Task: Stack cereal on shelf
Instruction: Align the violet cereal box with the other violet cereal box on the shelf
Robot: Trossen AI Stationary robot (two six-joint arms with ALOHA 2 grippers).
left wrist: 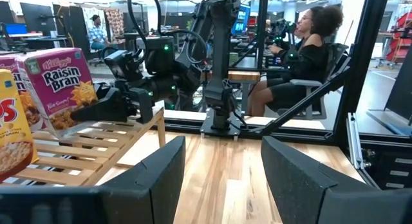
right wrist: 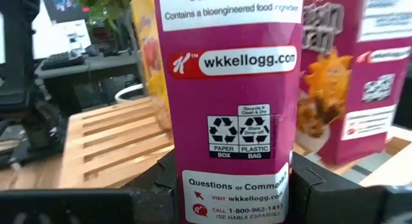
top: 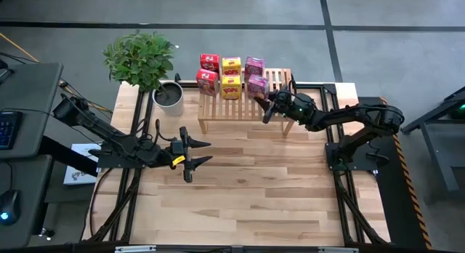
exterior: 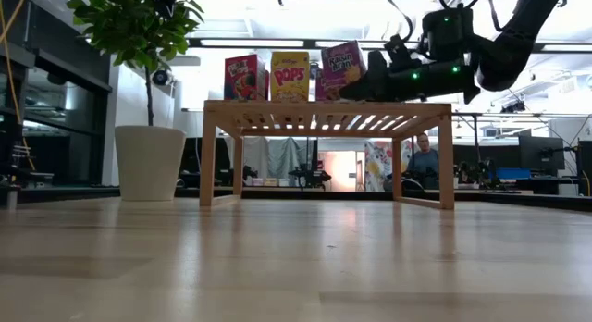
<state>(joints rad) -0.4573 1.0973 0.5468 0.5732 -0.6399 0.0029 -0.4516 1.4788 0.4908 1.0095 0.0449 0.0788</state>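
My right gripper (top: 267,106) is up at the shelf (top: 280,80), closed on the broad faces of a pink cereal box (right wrist: 228,108); in my right wrist view that box fills the middle with its side panel toward the camera, and my two dark fingers (right wrist: 309,185) are pressed against it on either side, so the jaws are only as wide as the box. From above that's the near pink box (top: 257,86), standing upright on the slats at the right end of the front row; the second pink box (top: 254,67) sits right behind it. The rest of the cereal is already up there too; two yellow boxes (top: 231,76) in the middle and two red boxes (top: 208,72) on the left, all upright in two rows of three. From table height the front pink one (exterior: 343,70) looks like it's resting on the shelf top (exterior: 328,106), though I honestly can't see its bottom edge clearly enough to swear it's fully down. My left gripper (top: 196,153) is waiting well away from the shelf, out over the bare table (top: 247,195), fingers (left wrist: 302,176) spread apart and holding nothing; there's a potted plant (top: 145,64) at the left back corner, beside the shelf.
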